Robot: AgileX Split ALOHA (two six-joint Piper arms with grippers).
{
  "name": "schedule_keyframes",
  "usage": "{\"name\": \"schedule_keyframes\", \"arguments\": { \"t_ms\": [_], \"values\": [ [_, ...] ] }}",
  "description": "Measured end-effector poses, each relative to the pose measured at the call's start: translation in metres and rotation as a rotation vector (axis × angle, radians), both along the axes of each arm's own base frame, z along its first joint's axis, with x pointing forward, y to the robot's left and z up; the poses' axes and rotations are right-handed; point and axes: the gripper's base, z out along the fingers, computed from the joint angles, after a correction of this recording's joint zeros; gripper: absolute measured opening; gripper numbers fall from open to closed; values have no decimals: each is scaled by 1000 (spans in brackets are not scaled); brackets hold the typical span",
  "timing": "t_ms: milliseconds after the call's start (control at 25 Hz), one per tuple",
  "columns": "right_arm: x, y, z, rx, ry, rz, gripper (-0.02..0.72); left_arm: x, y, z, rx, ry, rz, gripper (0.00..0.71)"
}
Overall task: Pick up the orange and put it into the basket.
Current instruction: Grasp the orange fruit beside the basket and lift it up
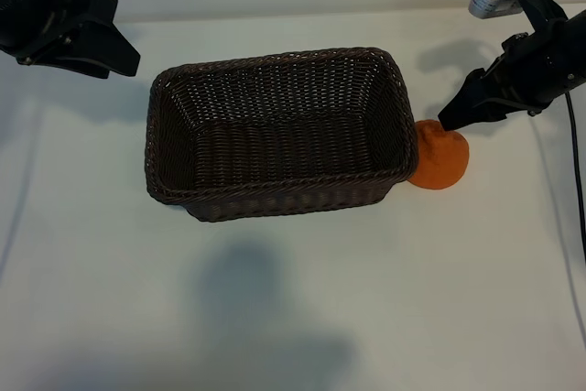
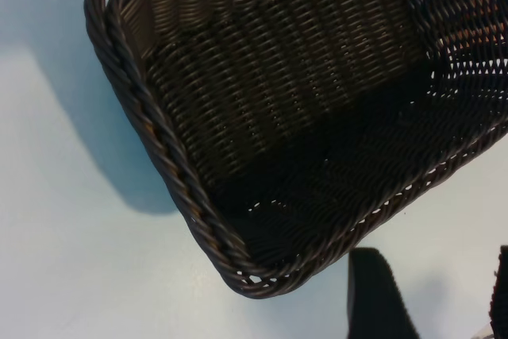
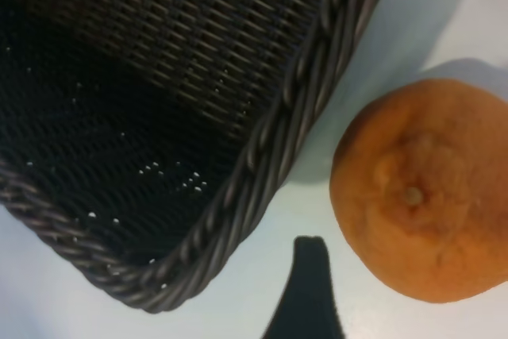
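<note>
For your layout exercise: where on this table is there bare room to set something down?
Bare white table lies in front of the dark brown woven wicker basket and left of it. Crowded: its right end, where the small round orange sits beside the basket under the open right gripper.

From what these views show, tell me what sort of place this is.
Probably a robot test bench, not a kitchen: a plain white tabletop holds only a dark brown woven wicker basket and a small round orange fruit, with black robot arms at both sides.
</note>
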Motion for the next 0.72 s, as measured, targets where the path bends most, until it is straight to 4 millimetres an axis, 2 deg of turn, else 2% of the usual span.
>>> {"name": "schedule_keyframes", "arguments": {
  "t_ms": [160,280,720],
  "values": [
    [2,6,-4,-11,-6,9,560,0,0,0,0,0,0,406],
    [4,12,-16,-37,12,35,559,0,0,0,0,0,0,406],
    [9,10,-52,-62,92,28,557,0,0,0,0,0,-1,405]
  ]
}}
